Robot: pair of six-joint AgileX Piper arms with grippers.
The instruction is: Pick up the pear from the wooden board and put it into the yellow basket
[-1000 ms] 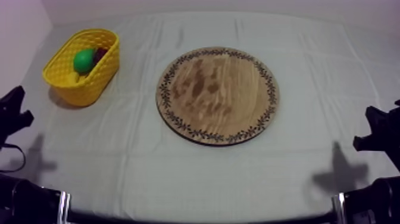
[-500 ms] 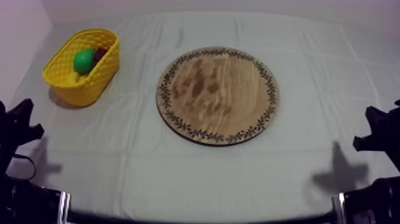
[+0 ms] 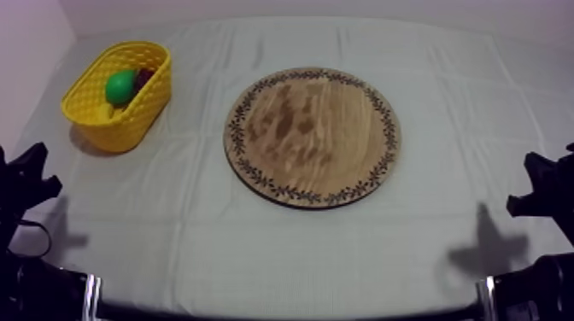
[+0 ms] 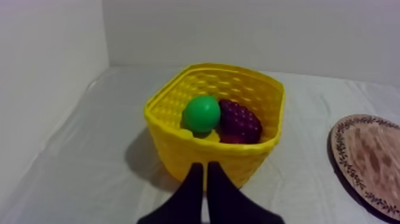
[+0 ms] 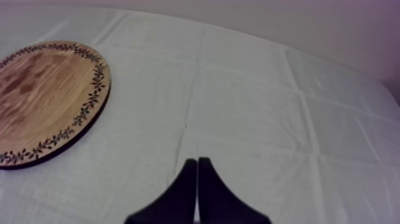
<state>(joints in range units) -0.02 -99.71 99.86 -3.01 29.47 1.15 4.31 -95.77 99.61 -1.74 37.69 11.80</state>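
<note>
Your pear lies inside the yellow basket; hence left pincer and right pincer rest closed, empty.

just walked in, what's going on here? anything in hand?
Nothing is in hand. The pear lies in the yellow basket beside the bunch of grapes, off the round wooden board. The left gripper is shut on nothing and points at the basket from just short of it. The right gripper is shut on nothing over the grey-white cloth beside the board. By this, the task looks done.
</note>
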